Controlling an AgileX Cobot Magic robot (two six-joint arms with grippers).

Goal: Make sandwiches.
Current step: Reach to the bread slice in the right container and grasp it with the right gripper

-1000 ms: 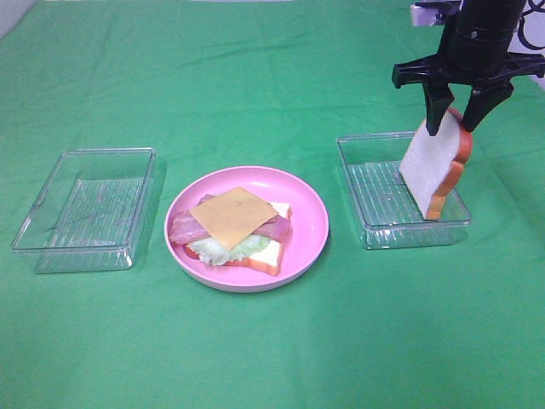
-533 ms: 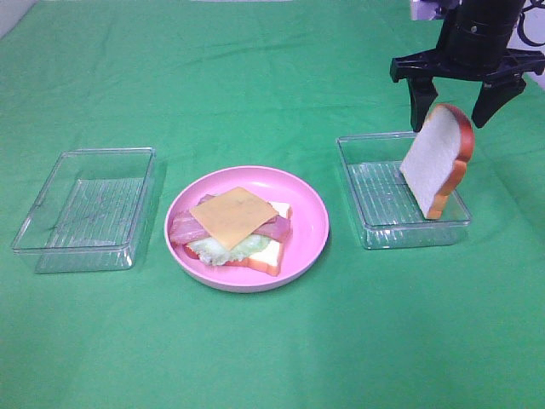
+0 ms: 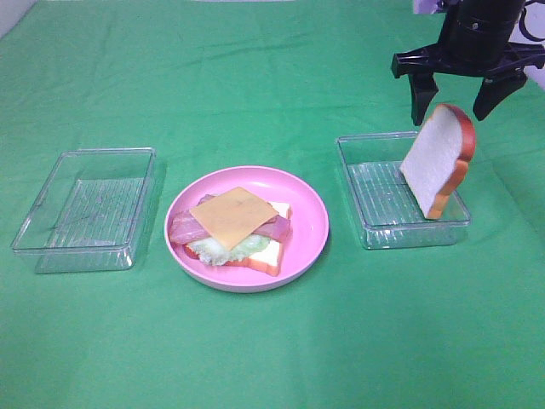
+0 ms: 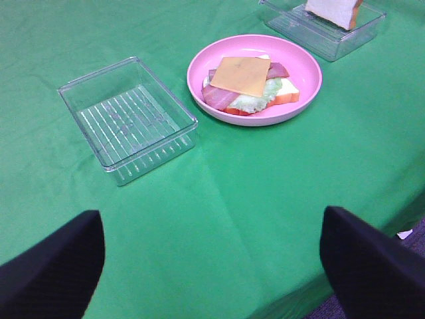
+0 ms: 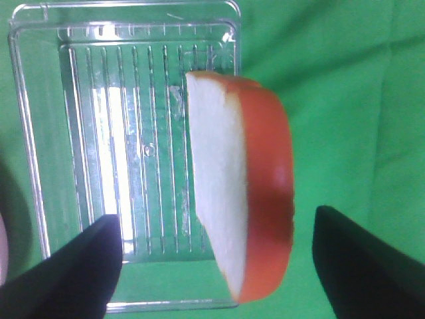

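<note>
An open-topped sandwich (image 3: 234, 226) lies on the round pink plate (image 3: 311, 221): a bread slice below, then lettuce, bacon, and a yellow cheese square on top. A second bread slice (image 3: 430, 166) stands on edge, leaning in the right clear tray (image 3: 375, 226). My right gripper (image 3: 452, 112) hangs open just above that slice, one finger on each side, not touching it. In the right wrist view the bread slice (image 5: 219, 179) stands free between the spread fingers (image 5: 66, 266). My left gripper (image 4: 211, 279) is open, high and well back from the sandwich (image 4: 249, 83).
An empty clear tray (image 3: 85, 209) sits left of the plate on the green cloth. In the left wrist view this tray (image 4: 126, 119) lies nearest, with the plate (image 4: 305, 66) beyond it and the right tray (image 4: 332, 26) farthest.
My right gripper has opened and risen slightly, letting go of the bread slice. The slice stays leaning in the right tray. The left gripper's state and the sandwich are unchanged.
</note>
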